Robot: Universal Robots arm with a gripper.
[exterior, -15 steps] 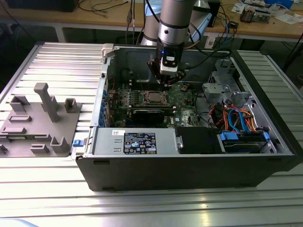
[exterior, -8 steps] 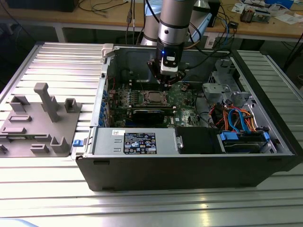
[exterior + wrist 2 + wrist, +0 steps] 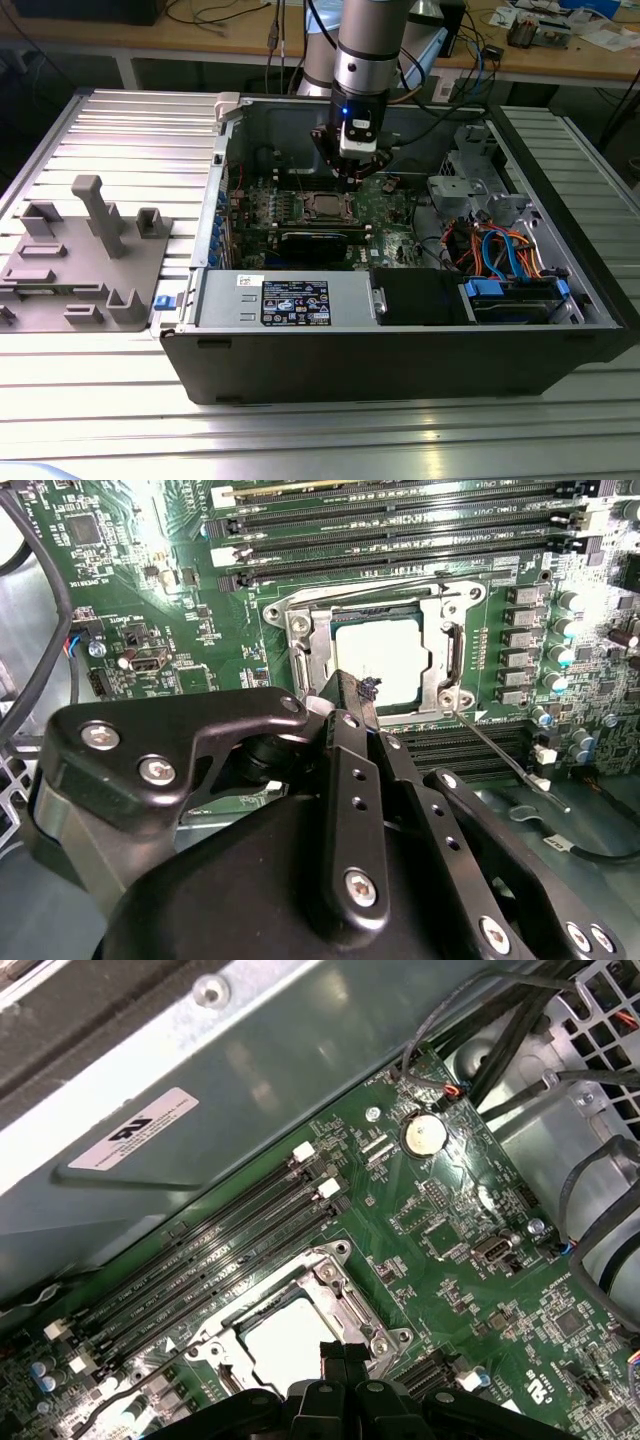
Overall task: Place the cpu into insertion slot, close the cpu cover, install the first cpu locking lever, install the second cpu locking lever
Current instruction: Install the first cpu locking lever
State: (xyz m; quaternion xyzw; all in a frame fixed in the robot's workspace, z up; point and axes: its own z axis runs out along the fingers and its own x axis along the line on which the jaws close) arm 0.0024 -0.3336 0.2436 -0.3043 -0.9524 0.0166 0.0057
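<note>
Black jointed gripper links are crowding the foreground in both wrist views. The two fingers are pressing together with nothing visibly caught between them. Their tips are hanging at one edge of the small flat square cpu with its dull silver top, though I cannot tell whether they are touching it. That cpu is sitting in the grey-rimmed square insertion slot, hiding the contact field. The thin silvery cpu cover is lying flat around the cpu, framing it through its square window.

A thin steel wire locking lever is slanting away from one corner of the cpu across the green circuit board. A second wire lever is running along the side of the cpu facing the long black memory slots.

In the exterior view the grey robot arm is reaching down into the open black and grey computer case, holding the gripper just above the cpu. A grey plastic fixture block is resting well apart from the cpu, out on the ribbed aluminium table toward the exterior view's left.
</note>
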